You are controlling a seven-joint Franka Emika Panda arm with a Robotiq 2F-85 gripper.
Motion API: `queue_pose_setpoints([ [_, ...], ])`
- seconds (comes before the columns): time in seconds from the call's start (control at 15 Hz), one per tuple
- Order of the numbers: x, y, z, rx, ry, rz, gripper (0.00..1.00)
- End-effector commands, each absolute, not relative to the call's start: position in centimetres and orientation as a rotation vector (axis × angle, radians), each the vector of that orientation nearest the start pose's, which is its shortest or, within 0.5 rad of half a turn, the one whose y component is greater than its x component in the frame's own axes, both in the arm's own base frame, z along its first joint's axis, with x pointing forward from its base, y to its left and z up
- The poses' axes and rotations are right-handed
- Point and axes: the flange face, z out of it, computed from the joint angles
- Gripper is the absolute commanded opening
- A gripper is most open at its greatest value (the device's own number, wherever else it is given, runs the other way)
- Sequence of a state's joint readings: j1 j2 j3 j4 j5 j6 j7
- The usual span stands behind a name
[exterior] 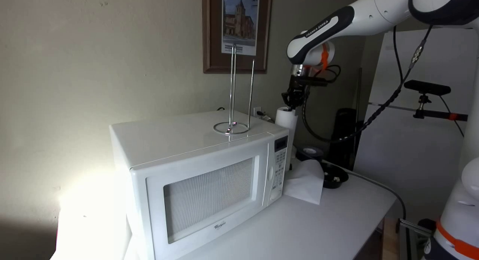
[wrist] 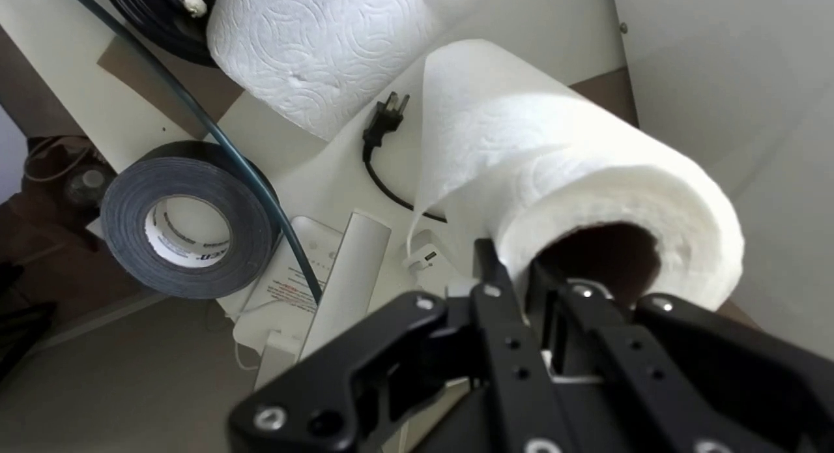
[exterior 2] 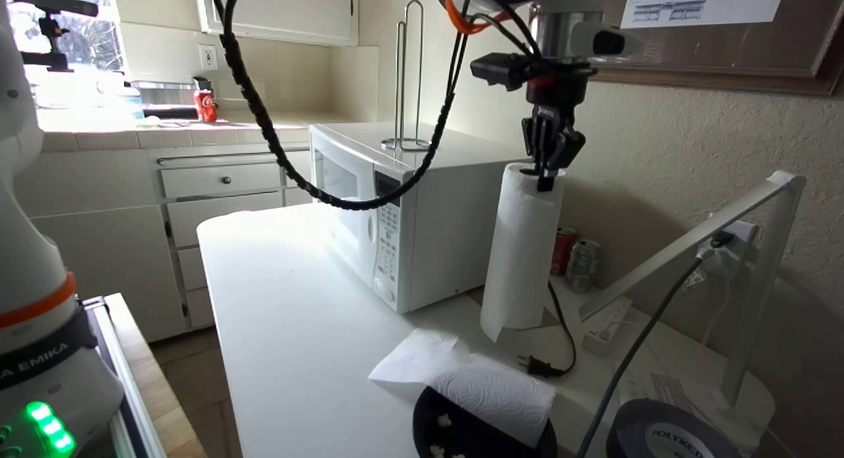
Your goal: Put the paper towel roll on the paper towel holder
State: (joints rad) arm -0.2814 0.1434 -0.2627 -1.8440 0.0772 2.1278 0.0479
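The paper towel roll (exterior: 286,121) is a white cylinder beside the microwave's right side, slightly tilted, also in an exterior view (exterior 2: 519,260). In the wrist view the roll (wrist: 554,137) shows its hollow core, with a loose sheet edge at its side. My gripper (exterior 2: 544,180) is closed on the roll's top rim, one finger inside the core and one outside; it also shows in the wrist view (wrist: 511,270). I cannot tell whether the roll's bottom touches the table. The metal paper towel holder (exterior: 231,91) stands upright on the microwave top, also in an exterior view (exterior 2: 400,82).
The white microwave (exterior 2: 455,227) stands beside the roll. Loose paper towel (exterior 2: 488,385) covers part of a black bowl (exterior 2: 438,438). Soda cans (exterior 2: 583,265), a plug (exterior 2: 544,367), a white angled lamp (exterior 2: 686,247) and a tape roll (wrist: 189,218) lie near. My cable hangs low in front.
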Motion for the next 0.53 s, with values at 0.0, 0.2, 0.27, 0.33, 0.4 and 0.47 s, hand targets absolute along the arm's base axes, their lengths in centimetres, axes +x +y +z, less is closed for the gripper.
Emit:
queue_pose_setpoints([
  [0.0,52.2,-29.3,51.5,-3.004,0.879,-0.265,0.03],
  [0.2,51.8,-28.3,55.7,-3.026,0.81,-0.326,0.03],
  [0.27,51.6,-28.1,57.1,-3.037,0.787,-0.353,0.03],
  [0.33,51.5,-27.7,58.5,-3.045,0.777,-0.372,0.03],
  [0.4,51.3,-27.4,59.9,-3.056,0.765,-0.391,0.03],
  [0.47,51.2,-27.0,61.0,-3.059,0.752,-0.41,0.03],
])
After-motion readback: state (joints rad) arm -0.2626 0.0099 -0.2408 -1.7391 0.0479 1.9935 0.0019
